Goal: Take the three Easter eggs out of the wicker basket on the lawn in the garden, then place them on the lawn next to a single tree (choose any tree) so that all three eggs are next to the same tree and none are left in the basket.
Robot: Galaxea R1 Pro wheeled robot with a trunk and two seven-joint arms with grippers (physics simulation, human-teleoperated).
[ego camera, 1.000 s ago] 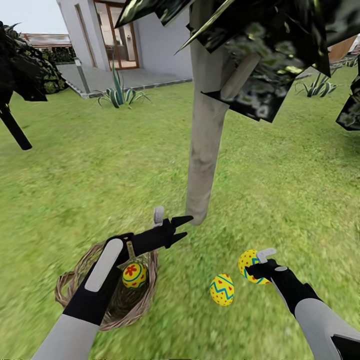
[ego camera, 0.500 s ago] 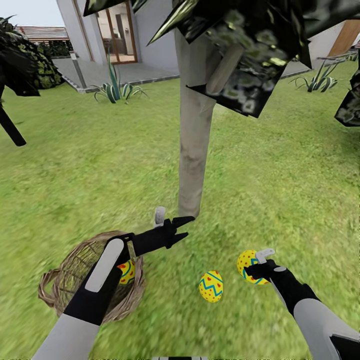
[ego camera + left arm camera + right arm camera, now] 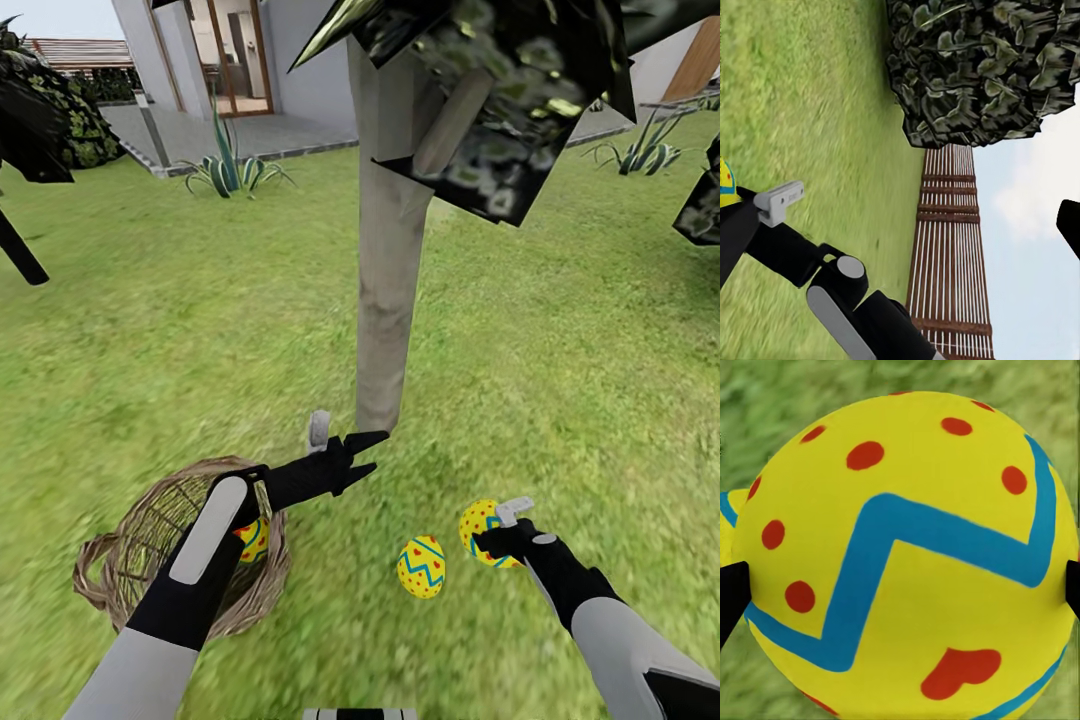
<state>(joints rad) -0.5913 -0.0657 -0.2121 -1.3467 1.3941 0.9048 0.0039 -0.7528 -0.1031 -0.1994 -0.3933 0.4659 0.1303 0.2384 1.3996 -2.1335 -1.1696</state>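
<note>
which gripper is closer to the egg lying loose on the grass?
Right. The right gripper, shut on another egg, sits just beside the loose egg. The left gripper hangs farther off, toward the tree trunk.

lawn [image 3: 200, 330], wicker basket [image 3: 110, 590], egg [image 3: 421, 567], tree [image 3: 385, 300]
</note>
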